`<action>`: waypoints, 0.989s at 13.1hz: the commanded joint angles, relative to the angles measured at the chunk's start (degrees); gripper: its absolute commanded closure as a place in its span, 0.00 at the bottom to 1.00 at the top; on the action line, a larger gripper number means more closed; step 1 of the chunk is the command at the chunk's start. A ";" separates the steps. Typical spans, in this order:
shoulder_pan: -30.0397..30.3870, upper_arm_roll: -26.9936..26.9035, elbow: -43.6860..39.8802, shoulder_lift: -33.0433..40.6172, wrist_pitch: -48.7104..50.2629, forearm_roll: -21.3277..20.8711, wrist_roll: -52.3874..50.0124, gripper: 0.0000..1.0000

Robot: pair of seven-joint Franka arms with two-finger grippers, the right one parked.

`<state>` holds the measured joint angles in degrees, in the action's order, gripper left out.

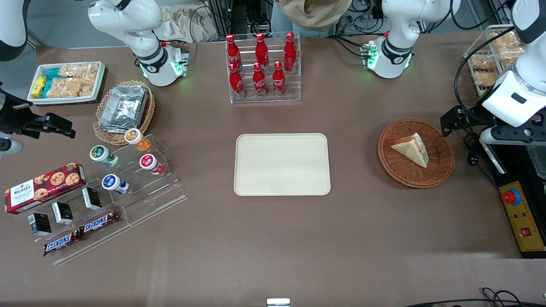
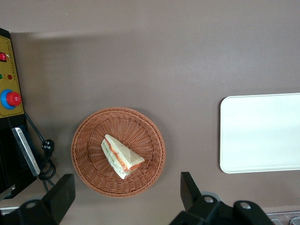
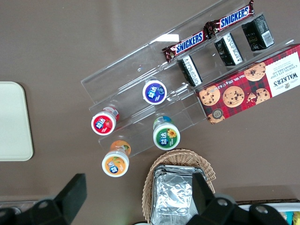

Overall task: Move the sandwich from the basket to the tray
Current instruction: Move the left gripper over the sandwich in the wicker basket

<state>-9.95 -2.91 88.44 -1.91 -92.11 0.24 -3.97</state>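
Observation:
The sandwich (image 1: 411,148) (image 2: 121,157), a white-bread wedge with orange-red and green filling, lies in the round reddish-brown wicker basket (image 1: 401,179) (image 2: 89,136) at the working arm's end of the table. The cream-beige tray (image 1: 281,164) (image 2: 260,133) sits bare at the table's middle, apart from the basket. My gripper (image 1: 453,121) (image 2: 126,190) hangs high above the table beside the basket's edge, open, with nothing between its fingers. It touches neither basket nor sandwich.
A clear rack of red cola bottles (image 1: 262,68) stands farther from the front camera than the tray. A yellow control box with a red button (image 1: 518,213) (image 2: 9,93) lies beside the basket. Snack displays and a foil-container basket (image 1: 123,108) sit toward the parked arm's end.

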 commanded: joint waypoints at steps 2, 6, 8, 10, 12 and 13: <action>0.46 0.27 1.03 1.29 0.35 1.07 -1.03 0.00; 0.72 0.10 0.77 0.94 0.44 0.64 -4.80 0.00; 0.90 -0.08 1.12 0.50 0.44 0.20 -10.84 0.00; 1.07 -0.86 1.65 1.20 1.92 0.20 -21.54 0.00; 1.25 -2.10 3.48 3.56 2.46 0.11 -31.50 0.00; 1.25 -2.19 6.28 6.10 2.81 0.02 -33.27 0.00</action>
<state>-9.21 -5.08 89.54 -1.16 -89.83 0.54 -31.30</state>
